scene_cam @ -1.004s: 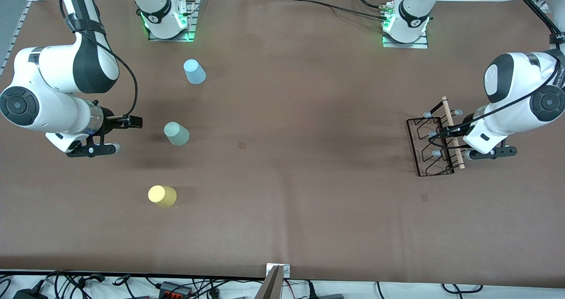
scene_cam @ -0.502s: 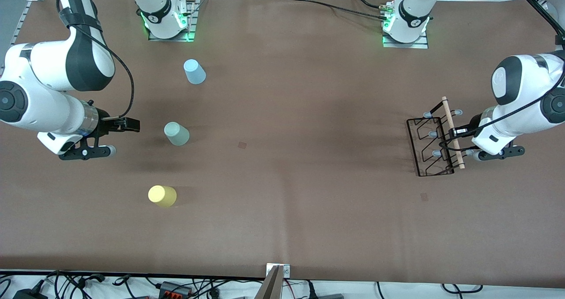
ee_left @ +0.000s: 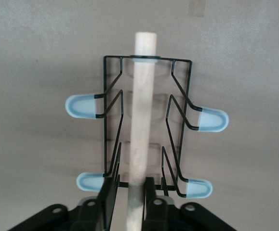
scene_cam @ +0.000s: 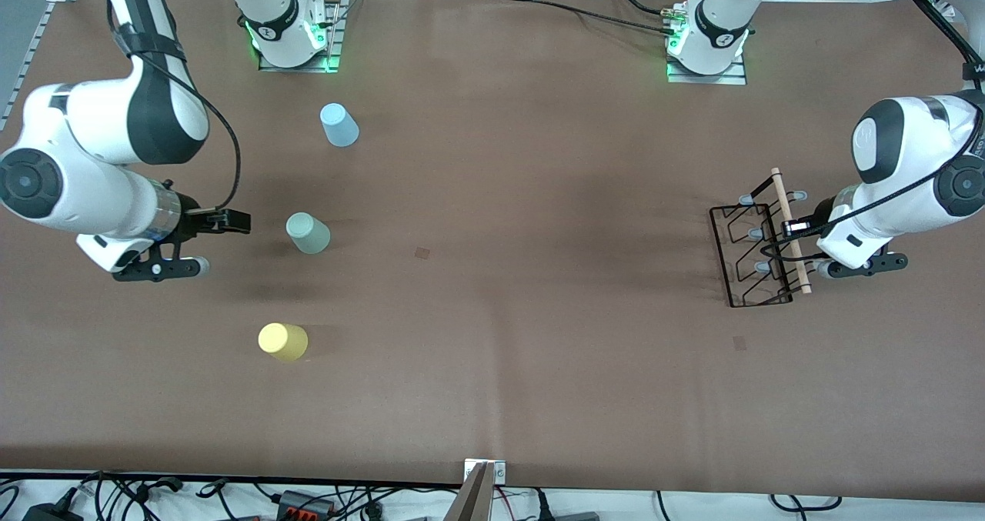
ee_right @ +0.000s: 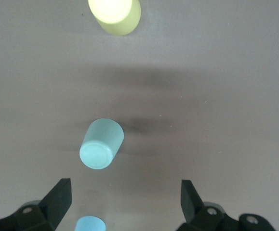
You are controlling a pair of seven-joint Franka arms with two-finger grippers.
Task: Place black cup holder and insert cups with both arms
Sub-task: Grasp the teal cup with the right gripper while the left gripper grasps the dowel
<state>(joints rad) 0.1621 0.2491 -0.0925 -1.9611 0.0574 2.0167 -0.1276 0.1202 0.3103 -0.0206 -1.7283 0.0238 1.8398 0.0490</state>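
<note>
Black cup holder [scene_cam: 758, 255] rod in left jaws [ee_left: 129, 195] | right jaws [ee_right: 125, 199] wide, empty, beside green cup [scene_cam: 308, 233]

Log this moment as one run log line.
left gripper: closing on black cup holder wooden handle | right gripper: open, over table beside pale green cup | yellow cup, light blue cup: untouched

black rack [scene_cam: 750, 255]; green [scene_cam: 308, 233], yellow [scene_cam: 282, 342], blue cups [scene_cam: 338, 125].
</note>
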